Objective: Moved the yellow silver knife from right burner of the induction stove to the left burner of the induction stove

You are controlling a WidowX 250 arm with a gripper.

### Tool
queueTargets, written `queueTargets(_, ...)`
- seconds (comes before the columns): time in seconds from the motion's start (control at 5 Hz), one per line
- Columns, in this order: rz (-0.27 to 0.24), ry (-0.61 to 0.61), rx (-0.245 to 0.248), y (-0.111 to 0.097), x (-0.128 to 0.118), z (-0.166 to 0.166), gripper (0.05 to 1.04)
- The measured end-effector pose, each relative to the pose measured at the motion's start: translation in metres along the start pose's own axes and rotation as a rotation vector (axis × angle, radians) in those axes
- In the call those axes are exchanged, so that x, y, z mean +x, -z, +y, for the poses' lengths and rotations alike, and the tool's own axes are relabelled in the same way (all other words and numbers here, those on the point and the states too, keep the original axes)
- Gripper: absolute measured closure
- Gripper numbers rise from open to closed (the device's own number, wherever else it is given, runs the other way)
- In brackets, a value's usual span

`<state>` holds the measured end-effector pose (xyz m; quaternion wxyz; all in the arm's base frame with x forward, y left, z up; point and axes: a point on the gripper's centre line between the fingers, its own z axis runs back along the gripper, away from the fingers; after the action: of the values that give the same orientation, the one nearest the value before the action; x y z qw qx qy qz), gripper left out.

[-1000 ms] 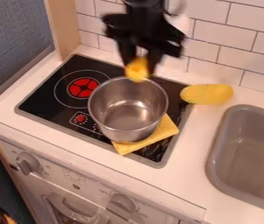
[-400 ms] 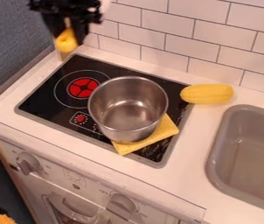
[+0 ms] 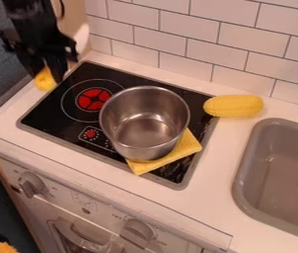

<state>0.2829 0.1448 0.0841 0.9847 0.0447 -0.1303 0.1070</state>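
Note:
The gripper (image 3: 50,78) hangs at the upper left, beside the back left edge of the induction stove (image 3: 53,118). It is shut on a yellow object (image 3: 45,81), which seems to be the knife's yellow handle seen end-on; the pale silver blade shows behind the gripper, to its right. The left burner (image 3: 94,99) shows a red disc inside a white ring, to the right of and lower than the gripper. A metal pot (image 3: 143,123) stands over the right side of the stove and hides the right burner.
A folded yellow cloth (image 3: 178,153) lies partly under the pot. Yellow corn (image 3: 234,105) rests on the counter right of the stove, behind the grey sink (image 3: 267,170). A tiled wall (image 3: 191,49) runs along the back.
The gripper has travelled left from above the pot, carrying the yellow object, and has since come lower beside the stove's left edge. Pot, cloth and corn have stayed put.

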Motion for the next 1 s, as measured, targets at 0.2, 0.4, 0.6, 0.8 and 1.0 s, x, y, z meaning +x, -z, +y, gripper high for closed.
queueTargets(0.2,0.037,-0.010,0.002,0.027,-0.006,0.010,0.616)
queueTargets(0.4,0.094,-0.021,-0.015,0.049,-0.017,0.017,0.616)
queueTargets(0.6,0.141,-0.017,-0.022,0.067,-0.022,0.020,0.616)
queueTargets(0.8,0.141,-0.032,-0.027,0.071,-0.018,0.025,0.530)
queueTargets(1.0,0.178,-0.035,-0.028,0.074,-0.018,0.027,0.227)
